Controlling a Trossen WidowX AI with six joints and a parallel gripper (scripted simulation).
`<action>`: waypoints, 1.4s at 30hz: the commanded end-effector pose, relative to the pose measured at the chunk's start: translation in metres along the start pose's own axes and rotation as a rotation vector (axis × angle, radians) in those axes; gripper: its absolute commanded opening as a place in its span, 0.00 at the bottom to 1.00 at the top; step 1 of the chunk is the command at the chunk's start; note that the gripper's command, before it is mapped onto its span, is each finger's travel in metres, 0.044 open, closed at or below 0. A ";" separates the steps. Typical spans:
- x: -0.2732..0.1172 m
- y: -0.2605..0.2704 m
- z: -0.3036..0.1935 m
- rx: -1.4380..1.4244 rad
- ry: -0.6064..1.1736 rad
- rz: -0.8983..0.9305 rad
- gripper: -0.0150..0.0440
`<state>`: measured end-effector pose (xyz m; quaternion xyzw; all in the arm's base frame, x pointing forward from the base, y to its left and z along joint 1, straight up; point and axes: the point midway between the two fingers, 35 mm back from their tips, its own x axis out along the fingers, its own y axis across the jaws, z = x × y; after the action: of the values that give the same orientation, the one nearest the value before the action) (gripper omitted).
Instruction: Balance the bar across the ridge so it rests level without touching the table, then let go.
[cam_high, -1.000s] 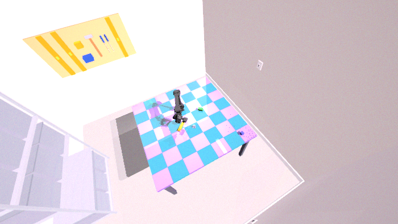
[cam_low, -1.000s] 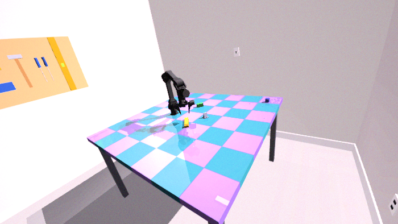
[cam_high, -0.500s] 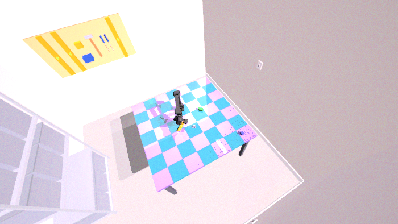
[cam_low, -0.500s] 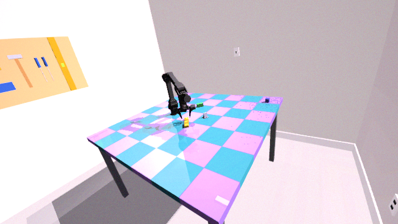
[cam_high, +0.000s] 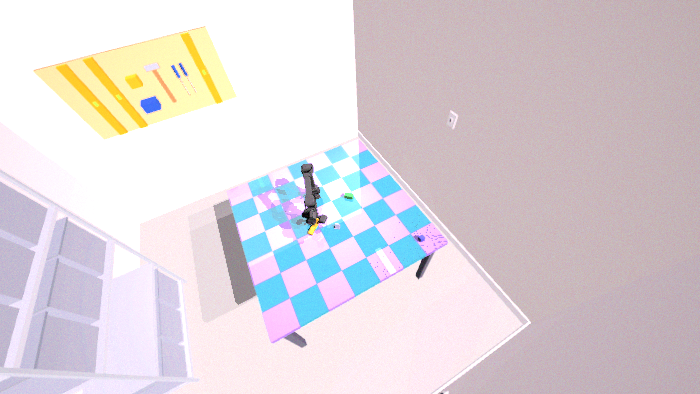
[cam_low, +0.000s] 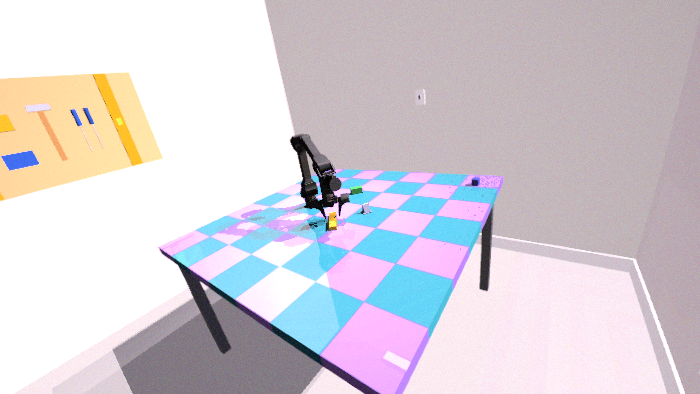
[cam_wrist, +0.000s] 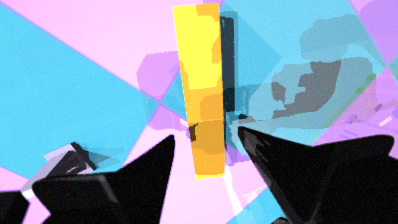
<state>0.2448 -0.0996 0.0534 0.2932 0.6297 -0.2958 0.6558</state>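
Observation:
The yellow-orange bar (cam_high: 312, 230) (cam_low: 332, 223) (cam_wrist: 202, 60) lies on the checkered table (cam_high: 320, 292) (cam_low: 370, 322), with a dark shadow along one side. My gripper (cam_high: 317, 222) (cam_low: 333, 215) (cam_wrist: 207, 132) is open. In the wrist view its two black fingertips stand on either side of the bar's near part, with gaps between them and the bar. The ridge, a small grey wedge-like piece (cam_high: 337, 226) (cam_low: 366, 209) (cam_wrist: 67, 162), stands on the table a short way to the side of the bar, beyond one finger. Nothing rests on it.
A green block (cam_high: 348, 196) (cam_low: 356, 190) lies on the table behind the ridge. A small dark blue object (cam_high: 420, 238) (cam_low: 475, 181) sits near a far table corner. A white strip (cam_high: 386, 261) (cam_low: 397, 360) lies near the table's edge. Shadows of the arm fall beside the bar.

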 end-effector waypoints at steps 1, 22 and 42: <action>0.007 0.000 -0.002 0.004 0.014 -0.001 0.79; 0.006 -0.001 -0.002 0.000 0.010 -0.005 0.65; -0.010 0.000 0.001 0.001 0.011 -0.004 0.25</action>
<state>0.2423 -0.0986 0.0534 0.2929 0.6381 -0.2963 0.6475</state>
